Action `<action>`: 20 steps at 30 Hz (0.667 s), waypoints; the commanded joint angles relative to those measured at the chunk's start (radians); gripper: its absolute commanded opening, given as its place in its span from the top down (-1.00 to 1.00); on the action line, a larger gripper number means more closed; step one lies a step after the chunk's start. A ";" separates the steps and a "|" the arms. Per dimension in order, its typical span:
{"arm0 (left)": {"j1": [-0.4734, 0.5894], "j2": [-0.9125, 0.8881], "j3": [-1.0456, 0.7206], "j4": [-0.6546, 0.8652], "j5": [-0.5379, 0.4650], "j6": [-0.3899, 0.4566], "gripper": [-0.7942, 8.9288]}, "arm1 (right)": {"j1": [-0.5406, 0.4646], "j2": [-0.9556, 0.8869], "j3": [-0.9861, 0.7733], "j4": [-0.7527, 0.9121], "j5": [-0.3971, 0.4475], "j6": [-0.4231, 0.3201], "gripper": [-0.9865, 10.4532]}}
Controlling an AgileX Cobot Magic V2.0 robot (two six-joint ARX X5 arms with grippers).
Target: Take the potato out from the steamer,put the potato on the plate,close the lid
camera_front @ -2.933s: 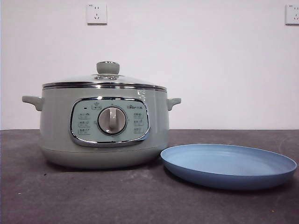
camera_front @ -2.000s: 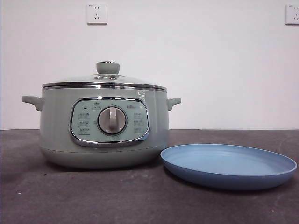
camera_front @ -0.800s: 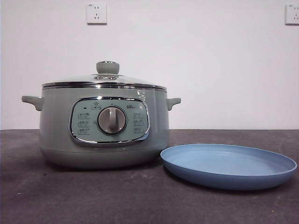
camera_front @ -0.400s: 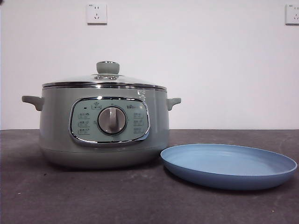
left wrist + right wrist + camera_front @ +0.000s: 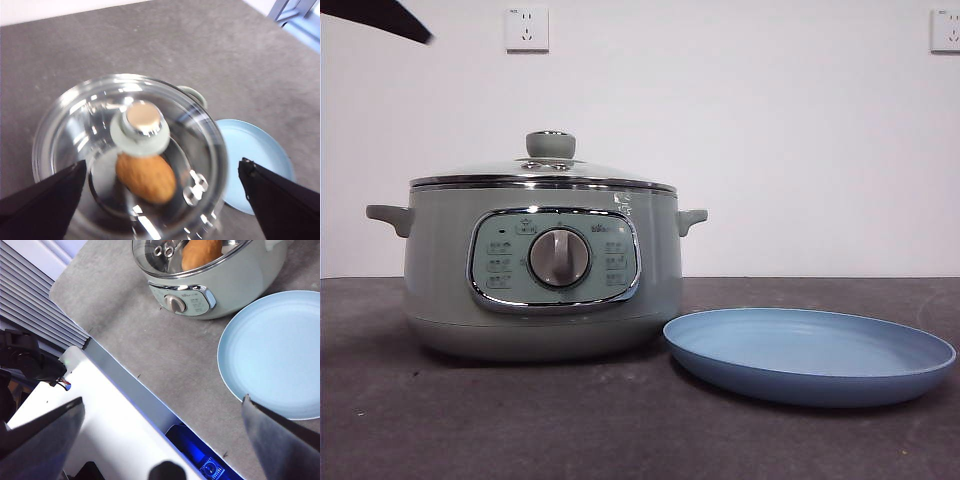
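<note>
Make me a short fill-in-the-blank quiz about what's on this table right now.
1. The potato lies inside the ____.
2. The lid, with its green knob, is ____ the pot.
3. The blue plate has ____ on it.
4. The left hand hangs above the ____.

Missing words: steamer; on; nothing; lid

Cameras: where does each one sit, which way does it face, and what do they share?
Front view: low, level across the table at the steamer and plate; a black arm tip at the top corner.
Left wrist view: above the lid, looking down; open left gripper; potato under the glass.
Right wrist view: high over the table edge, looking down; open right gripper.
All three show steamer and plate.
</note>
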 commanded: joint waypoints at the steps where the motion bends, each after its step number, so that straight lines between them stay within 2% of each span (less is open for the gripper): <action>1: -0.037 0.084 0.040 0.025 -0.040 0.026 -0.52 | 0.002 0.000 0.002 0.004 0.003 0.002 -0.33; 12: -0.126 0.343 0.092 0.172 -0.170 0.066 -0.51 | 0.002 0.000 0.002 0.004 0.003 0.002 -0.33; 17: -0.133 0.397 0.092 0.176 -0.175 0.071 -0.51 | 0.002 0.000 0.002 0.004 0.004 0.002 -0.33; 20: -0.145 0.398 0.092 0.184 -0.215 0.074 -0.51 | 0.002 0.000 0.002 0.005 0.004 0.002 -0.33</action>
